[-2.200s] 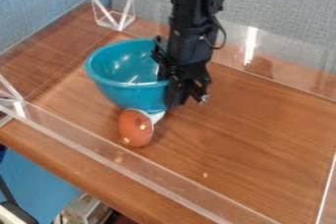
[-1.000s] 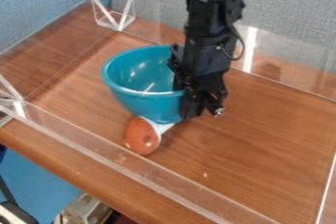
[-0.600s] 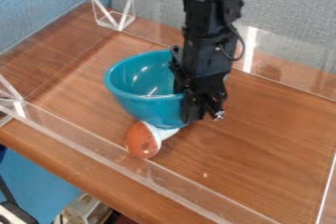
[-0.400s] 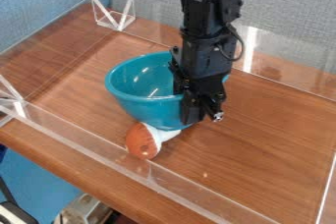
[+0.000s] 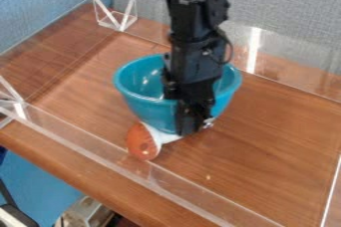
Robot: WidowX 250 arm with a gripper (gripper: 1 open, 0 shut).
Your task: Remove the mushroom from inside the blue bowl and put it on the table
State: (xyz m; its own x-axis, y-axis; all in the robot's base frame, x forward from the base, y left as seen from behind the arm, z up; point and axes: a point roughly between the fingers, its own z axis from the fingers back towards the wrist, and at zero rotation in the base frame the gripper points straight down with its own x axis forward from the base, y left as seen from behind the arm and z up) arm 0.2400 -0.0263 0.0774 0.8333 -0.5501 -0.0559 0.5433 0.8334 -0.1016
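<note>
From my feed the bowl (image 5: 144, 90) reads glossy turquoise-blue. The mushroom (image 5: 143, 141) has an orange-brown cap and a pale cream stem. The desk (image 5: 266, 121) is shiny brown with a streaky wood grain, edged by clear, colourless walls (image 5: 80, 136). The arm and its claw (image 5: 193, 121) are black all over.

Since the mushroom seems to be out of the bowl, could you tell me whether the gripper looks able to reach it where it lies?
Probably yes: the mushroom lies uncovered on the table beside the blue bowl, with the gripper just next to it.
</note>
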